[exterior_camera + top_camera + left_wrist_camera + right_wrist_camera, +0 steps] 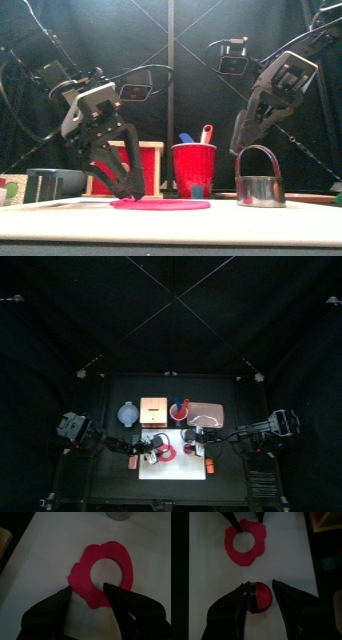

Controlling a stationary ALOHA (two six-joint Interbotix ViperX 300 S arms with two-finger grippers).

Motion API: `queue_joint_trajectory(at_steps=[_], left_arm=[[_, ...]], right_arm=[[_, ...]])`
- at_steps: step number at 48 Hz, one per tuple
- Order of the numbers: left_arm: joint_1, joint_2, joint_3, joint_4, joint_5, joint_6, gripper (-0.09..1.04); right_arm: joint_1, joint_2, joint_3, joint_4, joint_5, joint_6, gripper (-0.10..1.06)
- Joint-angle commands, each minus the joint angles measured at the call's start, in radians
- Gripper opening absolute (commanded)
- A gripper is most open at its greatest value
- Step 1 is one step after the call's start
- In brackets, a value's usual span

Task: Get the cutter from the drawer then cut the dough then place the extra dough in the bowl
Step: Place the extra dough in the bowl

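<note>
1. The cutter (261,190) is out of the drawer and stands upright on the white cutting board (187,469), wire handle arched on top, so I judge fetching it done.
2. The cut also looks done: the dough ring (100,549) lies flat on the board with a clean round hole through it.
3. A round red piece (262,597) shows below the right gripper (261,583), probably the cut-out disc, though I cannot tell whether it sits inside the cutter.
4. What remains is the last step, moving the ring, as the extra dough, into the blue-grey bowl (128,413), which stands behind the board to the left, near the wooden box (154,408).
5. The left gripper (87,588) is down at the board, its jaws spread and straddling the ring's near edge, not yet pinching it.
6. The right gripper hangs just above the cutter's handle, jaws apart and holding nothing.
7. The ring faces hole-up and is slightly oval; its long axis seems to run side to side across the table, the thicker end toward the left gripper.
</note>
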Motion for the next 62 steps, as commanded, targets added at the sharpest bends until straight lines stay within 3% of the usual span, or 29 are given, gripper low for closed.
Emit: queue_joint_trajectory(at_steps=[1, 23, 51, 62], left_arm=[[0.003, -0.009, -0.014, -0.002, 0.008, 0.0, 0.89], [0.003, 0.006, -0.011, -0.008, 0.017, -0.002, 0.87], [-0.003, 0.006, 0.003, 0.012, 0.02, 0.0, 0.59], [-0.003, 0.003, 0.003, 0.038, 0.02, 0.0, 0.55]], right_arm=[[-0.002, -0.017, -0.015, 0.005, -0.005, -0.002, 0.78], [0.0, -0.017, -0.014, 0.009, -0.005, -0.002, 0.77], [0.0, -0.009, -0.014, 0.012, -0.005, 0.0, 0.77], [0.0, -0.008, -0.014, 0.014, -0.005, 0.0, 0.77]])
